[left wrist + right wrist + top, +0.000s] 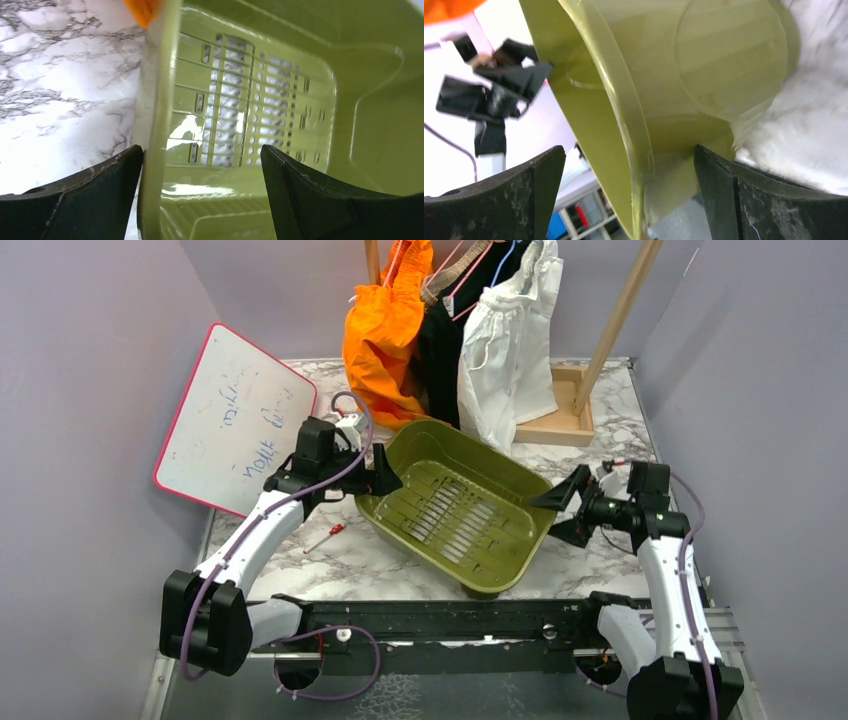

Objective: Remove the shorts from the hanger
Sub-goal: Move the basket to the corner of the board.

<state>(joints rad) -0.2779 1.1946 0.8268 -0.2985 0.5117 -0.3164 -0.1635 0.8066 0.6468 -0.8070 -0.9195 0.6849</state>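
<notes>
Top external: seeing shorts [438,375] at rear of table, all on hangers [470,288] off wooden rack [615,320]. Orange pair [385,335] leftmost, black pair [437,345] next, white pair [510,350] rightmost, sliver of tan pair [445,282] up behind black. Orange and white hems down near far rim of green basket [460,505]; can't tell contact. Basket mid-table, skewed, between both arms. Left gripper [385,478] at basket's left rim, right gripper [560,512] at its right corner.

Left wrist: jaws spread wide, straddling rim. One finger [95,200] outside over marble table [60,75], other inside over slotted floor. Rim right against outer finger, no clamp.

Right wrist: jaws likewise wide apart, basket edge running between them, underside in view, nothing pinched.

No contact with shorts at either gripper.

Also whiteboard [235,420] leaning at left wall, red pen [325,537] on table by left arm.
</notes>
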